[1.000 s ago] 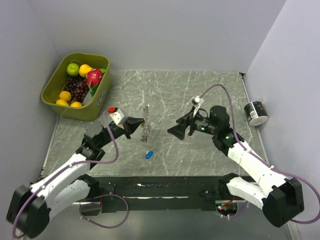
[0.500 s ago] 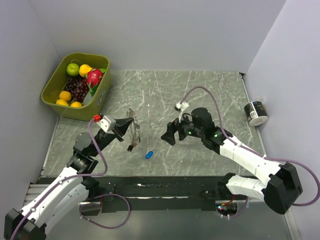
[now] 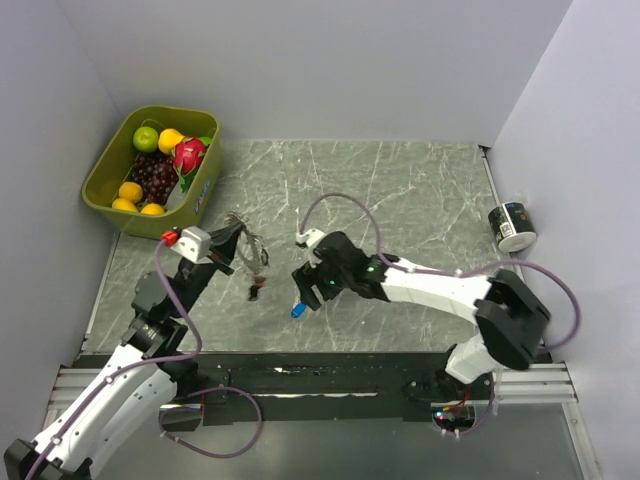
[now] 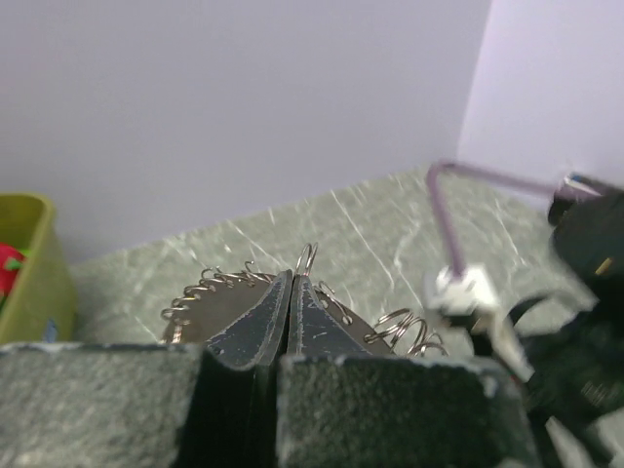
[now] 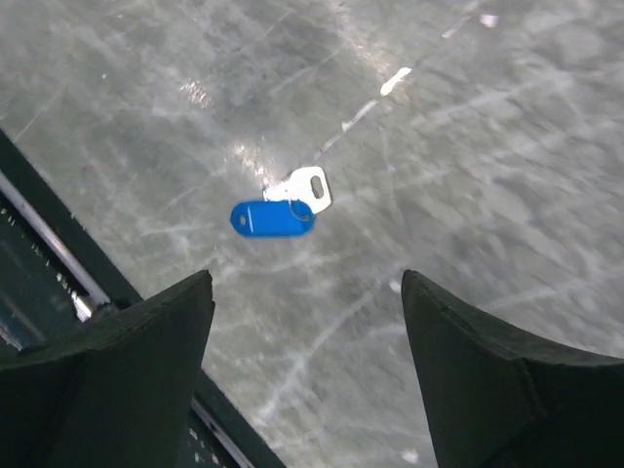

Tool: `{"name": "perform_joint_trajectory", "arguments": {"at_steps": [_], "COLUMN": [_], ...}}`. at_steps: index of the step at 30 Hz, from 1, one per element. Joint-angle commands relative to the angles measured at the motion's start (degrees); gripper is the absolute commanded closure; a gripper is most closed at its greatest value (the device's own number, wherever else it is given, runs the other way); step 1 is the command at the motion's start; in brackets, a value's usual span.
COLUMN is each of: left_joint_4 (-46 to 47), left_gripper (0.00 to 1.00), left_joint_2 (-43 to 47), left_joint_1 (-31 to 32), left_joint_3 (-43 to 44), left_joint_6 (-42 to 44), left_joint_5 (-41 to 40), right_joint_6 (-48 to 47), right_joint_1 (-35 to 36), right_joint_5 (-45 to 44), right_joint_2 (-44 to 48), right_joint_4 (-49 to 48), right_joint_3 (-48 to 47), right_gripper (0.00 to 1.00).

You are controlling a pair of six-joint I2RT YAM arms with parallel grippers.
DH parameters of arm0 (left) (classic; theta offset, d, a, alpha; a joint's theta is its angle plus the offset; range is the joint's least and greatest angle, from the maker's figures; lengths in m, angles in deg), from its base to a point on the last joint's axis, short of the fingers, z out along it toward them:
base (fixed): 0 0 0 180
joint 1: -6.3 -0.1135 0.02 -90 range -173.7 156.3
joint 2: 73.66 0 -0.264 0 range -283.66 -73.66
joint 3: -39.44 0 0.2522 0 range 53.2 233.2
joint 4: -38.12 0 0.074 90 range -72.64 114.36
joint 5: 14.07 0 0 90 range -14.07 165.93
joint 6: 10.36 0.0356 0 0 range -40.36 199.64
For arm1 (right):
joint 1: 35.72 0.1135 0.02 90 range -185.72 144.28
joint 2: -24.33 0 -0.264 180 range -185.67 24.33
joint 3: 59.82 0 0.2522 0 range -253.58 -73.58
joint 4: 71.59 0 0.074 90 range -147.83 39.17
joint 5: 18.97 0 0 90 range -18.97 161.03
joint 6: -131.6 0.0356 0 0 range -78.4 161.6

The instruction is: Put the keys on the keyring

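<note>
Grey stone table (image 3: 420, 200) spreads out below me, with pale walls all round. One blue key (image 5: 273, 216) lies flat on it, and I will tell where everything is from that key.

My right gripper (image 5: 304, 283) hangs just over the blue key. Its fingers are spread wide and hold nothing. From my wrist, the key lies a little ahead of the gap between them. The blue head points one way and the silver end points the other, so the key's long line runs nearly from finger to finger, a bit slanted. I think I must turn my wrist to pinch it across its thin sides.

My left gripper (image 4: 291, 292) is off to the left of the blue key, well apart from it. Its fingers are pressed tight on the keyring (image 4: 200, 285), which it holds up off the table. So my right arm is the nearer one, by far.

A green tub (image 3: 105, 185) of fruit sits far behind the blue key, to the left.
</note>
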Motion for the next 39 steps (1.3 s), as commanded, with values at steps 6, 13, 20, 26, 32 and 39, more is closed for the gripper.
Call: {"name": "perform_joint_trajectory", "arguments": {"at_steps": [6, 13, 20, 26, 32, 39], "left_joint_4": [2.3, 2.4, 3.1, 3.2, 2.6, 2.8], "left_gripper": [0.99, 0.99, 0.99, 0.99, 0.99, 0.99], "left_joint_2": [3.1, 3.5, 3.4, 3.4, 3.4, 3.2], "left_joint_1": [-0.3, -0.2, -0.3, -0.3, -0.3, -0.3], "left_joint_3": [2.5, 3.6, 2.8, 2.8, 2.5, 2.3], "left_joint_6": [0.7, 1.3, 0.5, 0.8, 0.8, 0.5], "left_joint_5": [-4.6, -3.4, -4.1, -5.0, -5.2, -5.5], "right_joint_6": [2.2, 3.4, 4.5, 4.3, 4.4, 3.5], "right_joint_1": [3.9, 4.6, 5.1, 5.3, 5.3, 5.3], "right_joint_5": [-5.9, -6.8, -5.7, -4.1, -5.5, -6.8], "right_joint_2": [-10.9, -16.7, -20.4, -21.7, -21.4, -17.9], "right_joint_4": [2.0, 3.9, 3.9, 3.9, 5.5, 6.3], "right_joint_3": [-9.0, -12.1, -13.2, -13.4, -13.6, -12.9], "right_gripper": [0.26, 0.39, 0.49, 0.58, 0.9, 1.0]}}
